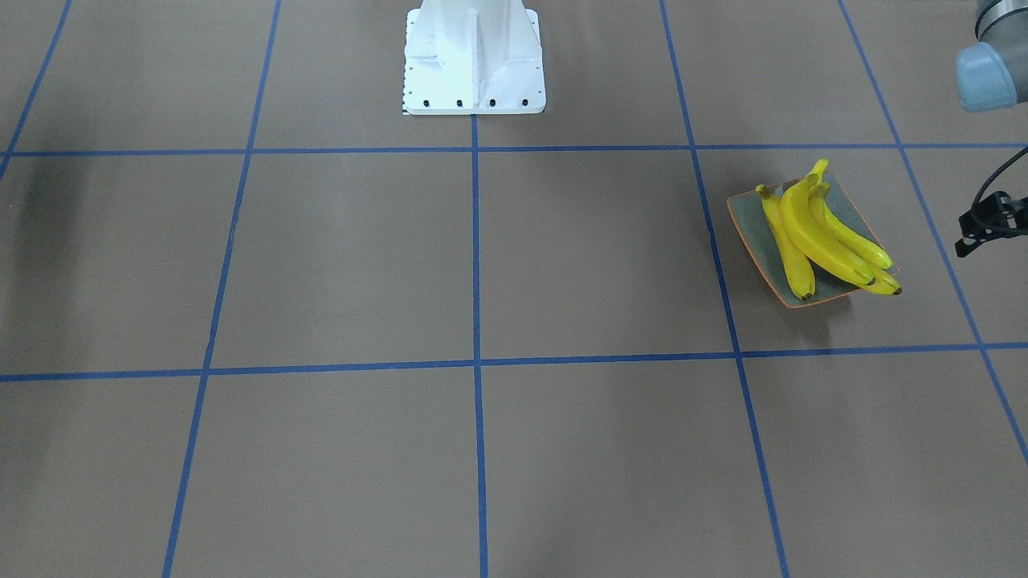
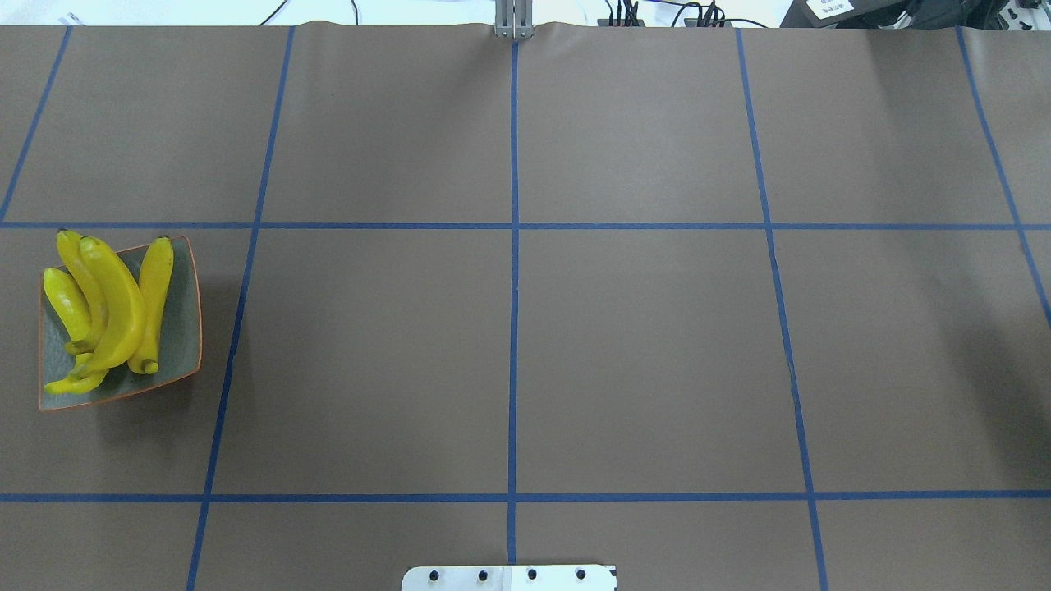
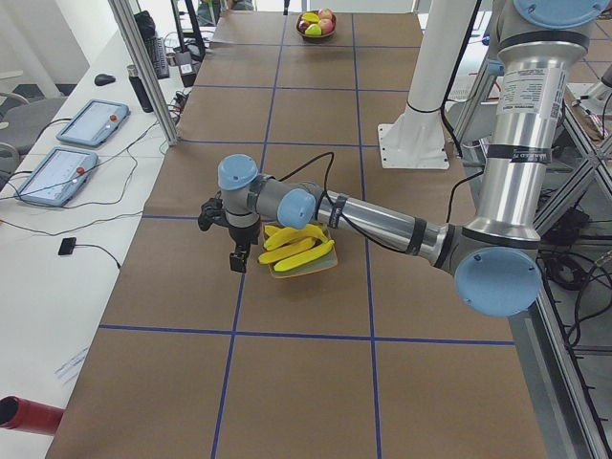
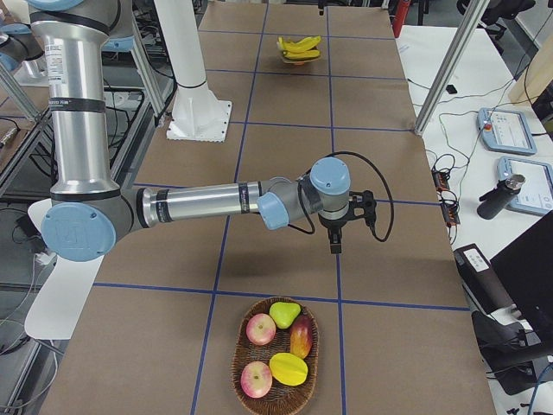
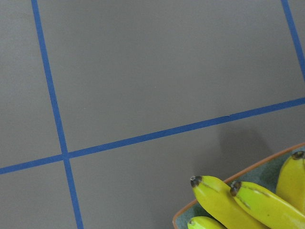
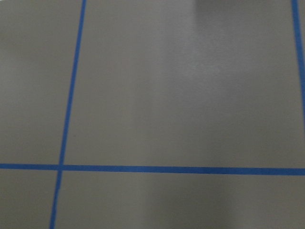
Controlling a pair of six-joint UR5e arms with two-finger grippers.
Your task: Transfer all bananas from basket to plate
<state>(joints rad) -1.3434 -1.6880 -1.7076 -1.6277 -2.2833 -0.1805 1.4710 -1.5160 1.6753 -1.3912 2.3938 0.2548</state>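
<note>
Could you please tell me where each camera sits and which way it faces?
Front-facing: across the table, facing the base; left arm at right edge.
Overhead: behind the robot, looking down; only the base shows.
Exterior left: table's left end; left arm near.
Exterior right: table's right end; right arm near.
Left wrist: down on bananas; no robot visible.
Right wrist: down on table only.
Shared: first four show the plate.

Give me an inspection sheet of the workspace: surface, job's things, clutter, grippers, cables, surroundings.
Surface: brown table, blue tape grid.
Job's things: four bananas piled on the plate; basket holds no banana.
Clutter: apples and other fruit in the basket.
Grippers: left gripper beside the plate, right gripper over bare table; both jaws open.
Cables: black cable loops at the right wrist.
Surroundings: tablets on a side desk.
</note>
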